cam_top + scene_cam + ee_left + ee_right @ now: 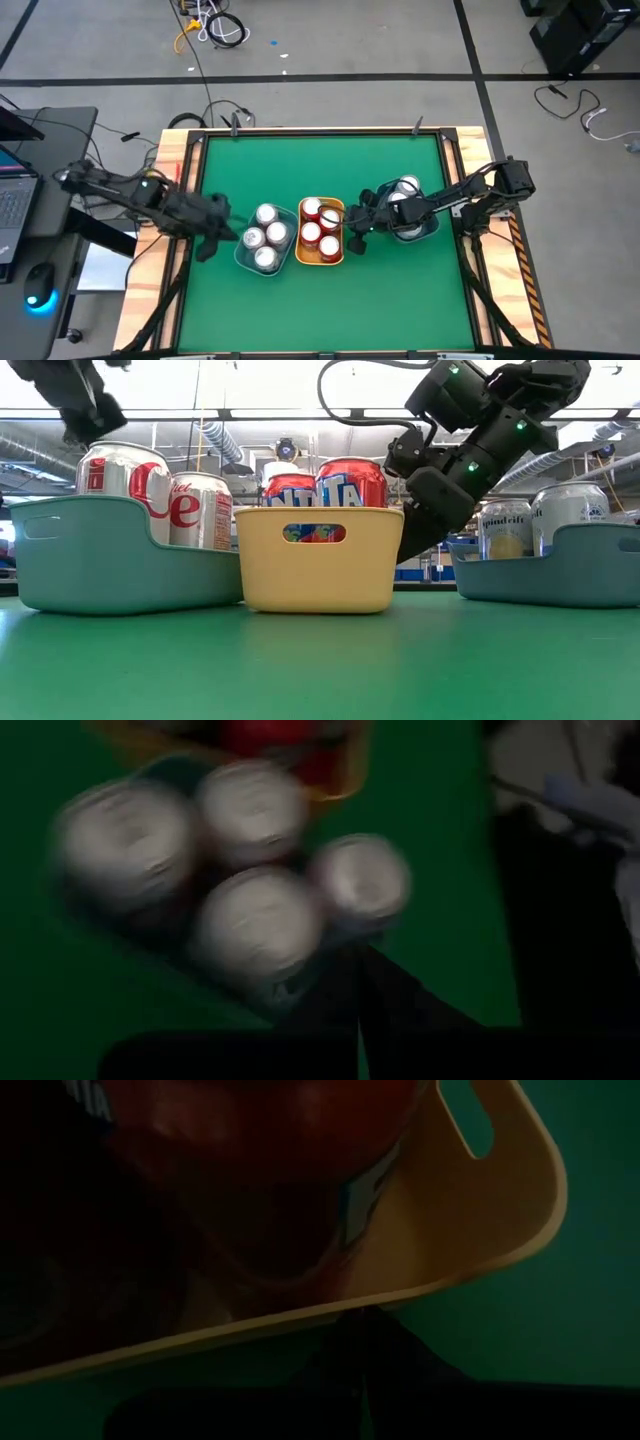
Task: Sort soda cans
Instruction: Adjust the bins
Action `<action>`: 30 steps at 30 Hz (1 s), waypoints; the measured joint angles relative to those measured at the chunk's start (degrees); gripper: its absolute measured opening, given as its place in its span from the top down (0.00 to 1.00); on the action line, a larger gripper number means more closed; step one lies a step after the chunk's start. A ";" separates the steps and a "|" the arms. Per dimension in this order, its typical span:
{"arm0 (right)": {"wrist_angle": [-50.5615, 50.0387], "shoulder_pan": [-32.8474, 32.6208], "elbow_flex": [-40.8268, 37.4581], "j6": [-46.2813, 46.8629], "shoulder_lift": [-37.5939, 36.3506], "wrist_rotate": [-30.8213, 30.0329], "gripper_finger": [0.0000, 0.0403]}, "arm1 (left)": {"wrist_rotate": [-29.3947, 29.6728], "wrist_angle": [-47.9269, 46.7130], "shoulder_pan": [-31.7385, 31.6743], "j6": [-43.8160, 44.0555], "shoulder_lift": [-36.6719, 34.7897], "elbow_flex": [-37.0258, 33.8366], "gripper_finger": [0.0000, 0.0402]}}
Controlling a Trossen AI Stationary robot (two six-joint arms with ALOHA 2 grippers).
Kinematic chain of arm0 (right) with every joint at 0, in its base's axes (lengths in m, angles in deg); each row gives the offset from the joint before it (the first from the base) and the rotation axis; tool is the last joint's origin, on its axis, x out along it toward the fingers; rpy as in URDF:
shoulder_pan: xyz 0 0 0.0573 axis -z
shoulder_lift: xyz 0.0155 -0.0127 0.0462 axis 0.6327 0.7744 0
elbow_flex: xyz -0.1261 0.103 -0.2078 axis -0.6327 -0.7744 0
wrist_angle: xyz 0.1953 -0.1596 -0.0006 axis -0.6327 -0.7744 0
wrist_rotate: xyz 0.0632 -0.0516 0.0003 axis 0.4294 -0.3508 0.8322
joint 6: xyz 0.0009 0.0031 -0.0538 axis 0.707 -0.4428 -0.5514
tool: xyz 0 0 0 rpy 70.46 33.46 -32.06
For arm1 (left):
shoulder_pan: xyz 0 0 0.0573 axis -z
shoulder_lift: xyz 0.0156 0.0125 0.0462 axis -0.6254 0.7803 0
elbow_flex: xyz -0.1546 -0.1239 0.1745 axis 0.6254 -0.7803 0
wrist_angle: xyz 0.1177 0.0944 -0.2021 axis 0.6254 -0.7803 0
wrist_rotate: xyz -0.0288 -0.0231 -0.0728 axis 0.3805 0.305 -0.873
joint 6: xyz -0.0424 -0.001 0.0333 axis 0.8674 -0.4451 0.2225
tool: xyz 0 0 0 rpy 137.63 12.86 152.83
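Observation:
Several silver-topped silver-grey soda cans [266, 236] stand in the left blue-grey bin [100, 565]. Red cans [320, 226] stand in the yellow bin [320, 570], and more cans [505, 525] stand in the right blue-grey bin [560, 572]. My left gripper [215, 238] is shut, beside and above the left bin's left side; its wrist view looks down on the can tops [255, 920]. My right gripper [352, 240] is shut and low, at the yellow bin's right wall, between that bin and the right bin. My right gripper [360, 1320] has its shut fingertips right at the yellow bin's right wall, just below the rim [470, 1275], coming slanted down from the table's right side. I cannot tell whether they touch the wall. The bin sits flat on the table.
The three bins sit in a row across the middle of the green table [320, 310], with little room between them. A wooden frame [150, 290] runs along the table's sides. Open green surface lies on the near and far sides of the bins.

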State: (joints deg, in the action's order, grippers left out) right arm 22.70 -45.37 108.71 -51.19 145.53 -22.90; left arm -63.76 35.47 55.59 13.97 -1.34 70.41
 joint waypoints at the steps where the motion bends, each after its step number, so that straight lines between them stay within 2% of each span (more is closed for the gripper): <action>1: -0.03 0.00 0.01 0.00 0.00 0.00 1.00 | 0.45 2.06 2.33 -1.22 1.04 -0.02 1.00; 8: -0.71 -0.03 0.04 0.11 0.00 0.02 1.00 | 1.46 20.33 16.45 -5.95 14.07 -0.02 1.00; 15: -0.84 0.15 0.04 0.00 -0.02 0.02 1.00 | 2.62 23.18 21.97 -3.94 29.65 -0.09 1.00; 22: -1.71 0.24 0.04 -0.17 -0.02 0.00 1.00 | 12.56 25.69 24.44 -1.30 39.82 0.07 1.00; 30: -1.73 0.24 0.04 -1.99 -0.02 0.01 1.00 | 27.69 26.54 24.59 5.33 44.00 0.11 1.00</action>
State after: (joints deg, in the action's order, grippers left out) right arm 20.97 -45.14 108.75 -53.18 145.51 -22.89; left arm -36.08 62.01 80.18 19.30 42.66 70.52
